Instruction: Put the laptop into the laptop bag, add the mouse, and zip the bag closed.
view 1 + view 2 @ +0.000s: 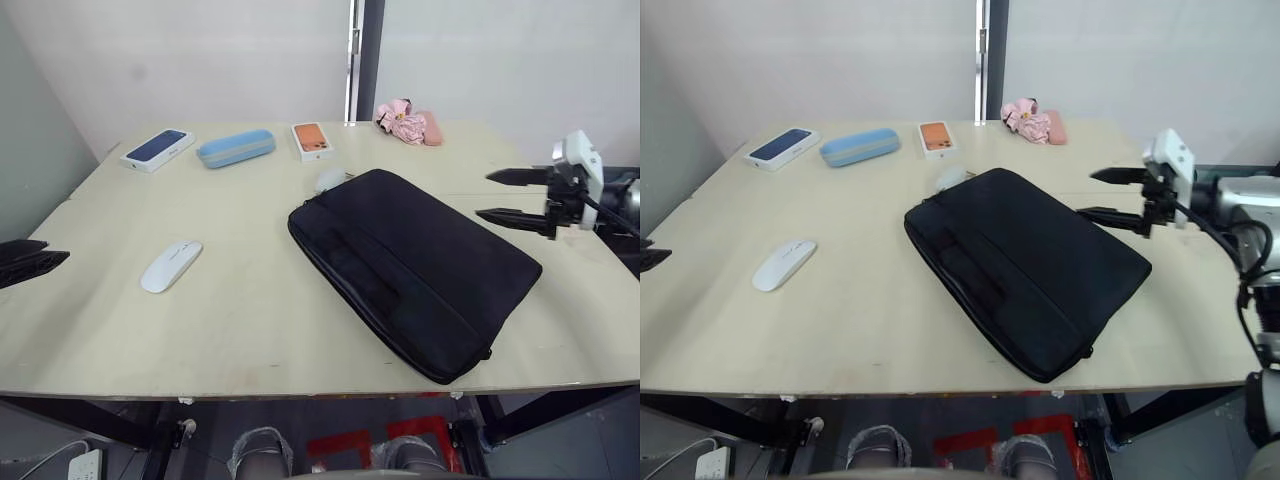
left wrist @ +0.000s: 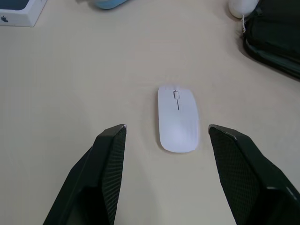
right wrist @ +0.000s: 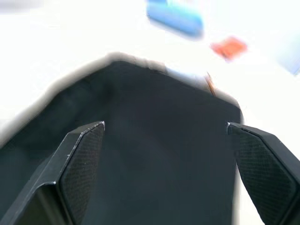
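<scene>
The left gripper [image 2: 166,133] has its jaws part open and empty, one black finger [image 2: 101,173] on each side of open space, hovering above the surface with the mouse [image 2: 177,117] lying just ahead of them and between their lines, not touched. In the head view that gripper [image 1: 30,262] sits low at the left edge of the surface, pointing inward toward the mouse [image 1: 171,266], which lies flat on the left half, well apart from the bag.

The right gripper [image 1: 505,196] has its jaws wide apart and empty; its fingers [image 1: 1110,176] reach in level from the right, held above the far right corner of the laptop bag [image 1: 410,265]. From its wrist, the bag [image 3: 154,154] spreads dark beneath and ahead of the fingers.

The bag lies flat and diagonal across the middle of the surface [image 1: 250,320], a pale wooden top; its near corner reaches the front edge. The laptop cannot be seen; whether it is inside the bag cannot be told. A rounded whitish trinket [image 1: 331,179] peeps out at the bag's far left edge. Along the far side stand a dark blue phone box [image 1: 158,149], a light blue case [image 1: 236,148], an orange phone box [image 1: 312,139] and a pink bundle [image 1: 408,123]. Plain white walls [image 1: 200,60] rise behind.
</scene>
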`<state>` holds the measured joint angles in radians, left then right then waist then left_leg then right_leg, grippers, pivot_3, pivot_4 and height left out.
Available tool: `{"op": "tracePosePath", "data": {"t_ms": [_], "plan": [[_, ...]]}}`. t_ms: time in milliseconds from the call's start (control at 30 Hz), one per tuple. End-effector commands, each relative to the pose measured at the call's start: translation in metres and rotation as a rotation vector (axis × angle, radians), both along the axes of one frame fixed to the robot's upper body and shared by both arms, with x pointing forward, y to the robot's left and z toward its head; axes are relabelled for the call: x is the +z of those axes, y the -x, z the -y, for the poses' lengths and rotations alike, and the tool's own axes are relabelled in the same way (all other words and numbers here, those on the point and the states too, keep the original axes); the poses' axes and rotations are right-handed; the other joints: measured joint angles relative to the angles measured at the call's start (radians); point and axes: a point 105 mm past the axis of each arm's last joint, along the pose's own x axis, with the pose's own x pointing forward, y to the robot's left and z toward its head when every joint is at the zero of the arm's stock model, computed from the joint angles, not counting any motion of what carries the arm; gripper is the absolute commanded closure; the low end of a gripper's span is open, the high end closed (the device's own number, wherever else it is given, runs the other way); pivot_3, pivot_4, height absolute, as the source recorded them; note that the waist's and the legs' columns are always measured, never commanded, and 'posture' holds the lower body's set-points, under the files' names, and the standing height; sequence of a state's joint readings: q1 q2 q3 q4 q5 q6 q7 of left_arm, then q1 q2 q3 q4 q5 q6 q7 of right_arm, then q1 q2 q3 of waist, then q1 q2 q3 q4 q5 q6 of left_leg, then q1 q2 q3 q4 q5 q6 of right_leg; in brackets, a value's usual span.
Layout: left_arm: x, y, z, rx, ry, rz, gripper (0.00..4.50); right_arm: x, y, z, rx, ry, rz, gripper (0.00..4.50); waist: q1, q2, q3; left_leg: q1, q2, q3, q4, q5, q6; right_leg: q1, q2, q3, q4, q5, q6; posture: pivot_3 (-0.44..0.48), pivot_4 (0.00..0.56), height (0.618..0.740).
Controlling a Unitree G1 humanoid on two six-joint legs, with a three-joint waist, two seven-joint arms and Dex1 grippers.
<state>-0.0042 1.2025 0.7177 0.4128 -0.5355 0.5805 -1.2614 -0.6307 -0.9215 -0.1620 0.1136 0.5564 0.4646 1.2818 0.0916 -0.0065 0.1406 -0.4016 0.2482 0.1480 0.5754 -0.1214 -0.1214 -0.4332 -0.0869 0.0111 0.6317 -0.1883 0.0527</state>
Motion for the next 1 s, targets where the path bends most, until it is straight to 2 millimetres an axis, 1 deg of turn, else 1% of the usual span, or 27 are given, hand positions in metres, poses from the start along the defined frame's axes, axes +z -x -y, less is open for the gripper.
{"op": "tracePosePath", "data": {"t_ms": [33,67,100,200,267,333,467,567,633,733,800,867,967,1000], "plan": [[0.01,0.004,0.001,0.019,-0.016,0.059,1.55,0.028,0.019,-0.042,0.147,-0.102,0.054,0.16,0.001,0.0,0.0,0.0,0.0,0.0,0.0,0.0,0.0,0.0,0.0,0.0,0.0,0.0,0.0,0.0,0.15,0.74],[0.007,0.006,0.002,0.027,-0.012,0.062,1.55,0.032,0.025,-0.055,0.197,-0.136,0.053,0.16,0.003,0.0,0.0,0.0,0.0,0.0,0.0,0.0,0.0,0.0,0.0,0.0,0.0,0.0,0.0,0.0,0.15,0.74],[0.005,0.007,0.002,0.033,-0.011,0.065,1.55,0.034,0.03,-0.063,0.228,-0.157,0.05,0.16,0.004,0.0,0.0,-0.001,0.0,0.0,0.0,0.0,0.0,0.0,0.0,0.0,0.0,0.0,0.0,0.0,0.15,0.74],[0.004,0.008,0.003,0.042,-0.011,0.069,1.55,0.036,0.036,-0.07,0.248,-0.181,0.038,0.16,0.015,-0.001,-0.001,-0.001,0.0,-0.001,0.0,0.0,0.0,0.0,0.0,-0.001,0.0,0.0,0.0,0.0,0.15,0.74],[-0.009,0.02,0.0,0.091,0.012,0.063,1.55,0.038,0.048,-0.089,0.332,-0.188,0.067,0.16,0.011,-0.002,-0.001,0.0,0.0,-0.001,0.0,0.0,0.0,0.001,-0.001,-0.001,0.0,0.0,0.0,0.0,0.15,0.74],[-0.017,0.029,0.0,0.125,0.025,0.057,1.55,0.039,0.054,-0.099,0.37,-0.197,0.088,0.16,0.004,-0.001,-0.001,0.0,-0.001,0.0,0.0,0.0,0.0,0.0,-0.002,0.0,0.0,0.0,0.0,0.0,0.15,0.74],[-0.025,0.037,0.007,0.122,0.02,0.027,1.55,0.048,0.05,-0.108,0.365,-0.203,0.1,0.16,-0.001,-0.002,-0.001,0.0,0.0,-0.001,0.0,0.0,-0.001,0.0,0.0,-0.001,0.0,0.0,0.0,0.0,0.15,0.74],[-0.025,0.037,0.01,0.116,0.015,0.027,1.55,0.055,0.047,-0.114,0.365,-0.206,0.103,0.16,0.002,-0.002,-0.001,0.001,0.0,-0.002,0.0,0.0,-0.001,0.0,0.0,-0.001,0.001,0.0,0.0,0.0,0.15,0.74],[-0.022,0.031,0.015,0.099,0.013,0.047,1.55,0.058,0.042,-0.116,0.352,-0.211,0.11,0.16,0.006,-0.002,-0.001,0.001,0.0,-0.002,0.0,0.0,-0.001,0.001,0.0,-0.001,0.001,0.0,0.0,0.0,0.15,0.74],[-0.018,0.013,0.03,0.038,-0.017,0.077,1.55,0.054,0.039,-0.114,0.337,-0.206,0.098,0.16,0.009,-0.002,-0.001,0.001,-0.001,-0.002,0.0,0.0,-0.001,0.001,-0.001,-0.001,0.0,0.0,0.0,0.0,0.15,0.74],[-0.018,0.008,0.033,0.027,-0.03,0.084,1.55,0.053,0.04,-0.113,0.329,-0.207,0.104,0.16,0.007,-0.002,-0.001,0.0,-0.001,-0.002,0.0,0.0,-0.001,0.001,-0.001,-0.001,0.0,0.0,0.0,0.0,0.15,0.74],[-0.028,-0.009,0.041,-0.008,-0.081,0.082,1.55,0.05,0.043,-0.111,0.317,-0.206,0.114,0.16,0.007,-0.002,-0.001,0.0,-0.001,-0.002,0.0,0.0,-0.001,0.001,0.0,-0.001,0.0,0.0,0.0,0.0,0.15,0.74],[-0.034,-0.03,0.047,-0.03,-0.108,0.093,1.55,0.046,0.045,-0.108,0.302,-0.204,0.116,0.16,0.007,-0.002,-0.001,-0.001,0.0,-0.002,0.0,0.0,-0.001,0.0,0.0,-0.001,0.001,0.0,0.0,0.0,0.15,0.74],[-0.035,-0.034,0.047,-0.033,-0.111,0.095,1.55,0.044,0.045,-0.107,0.297,-0.202,0.118,0.16,0.005,-0.002,-0.001,-0.001,-0.001,-0.002,0.0,0.0,-0.001,0.0,0.0,-0.001,0.001,0.0,0.001,0.0,0.15,0.74]]}}
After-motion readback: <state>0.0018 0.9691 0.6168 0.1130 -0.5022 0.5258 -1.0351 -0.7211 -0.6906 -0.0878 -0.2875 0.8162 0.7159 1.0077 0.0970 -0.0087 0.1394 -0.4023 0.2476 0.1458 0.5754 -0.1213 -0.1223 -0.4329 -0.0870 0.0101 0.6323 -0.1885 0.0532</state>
